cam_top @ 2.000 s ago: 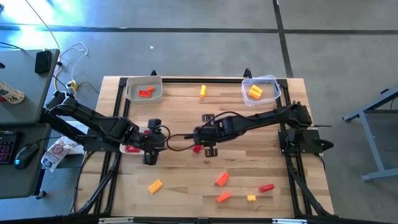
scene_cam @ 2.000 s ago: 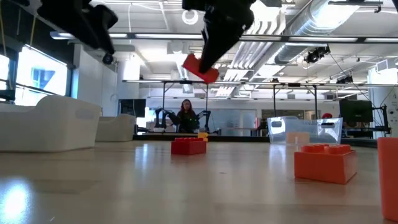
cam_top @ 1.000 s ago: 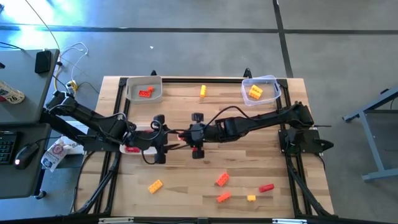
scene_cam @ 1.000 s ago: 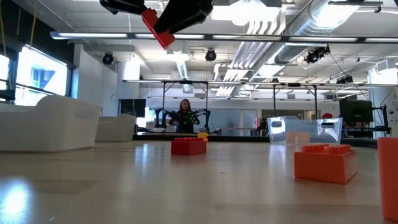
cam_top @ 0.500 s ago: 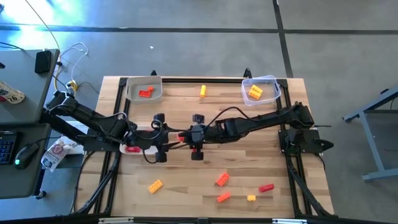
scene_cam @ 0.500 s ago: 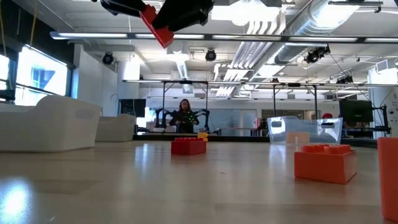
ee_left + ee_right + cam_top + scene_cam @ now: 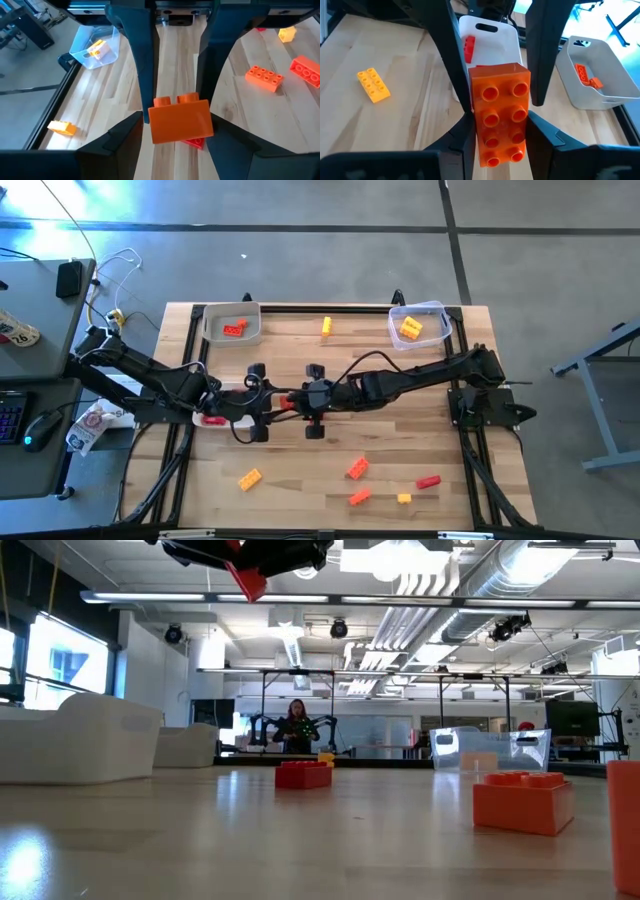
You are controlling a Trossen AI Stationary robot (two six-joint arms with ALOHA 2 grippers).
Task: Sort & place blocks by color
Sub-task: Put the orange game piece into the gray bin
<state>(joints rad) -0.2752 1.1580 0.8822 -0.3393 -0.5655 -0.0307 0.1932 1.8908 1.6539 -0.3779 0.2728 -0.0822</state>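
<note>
Two claws (image 7: pixel 262 402) (image 7: pixel 313 400) meet midair (trays (image 7: pixel 231 323) behind).

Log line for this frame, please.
phase: likely mid-air handover over table centre | right gripper: shut on red-orange block | left gripper: at same block, grip unclear

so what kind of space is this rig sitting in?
Likely a robotics lab or open workshop. The low view shows exposed ceiling ducts, a person at a far bench with other small arms, and the high view a desk with keyboard beside the wooden table.
</note>
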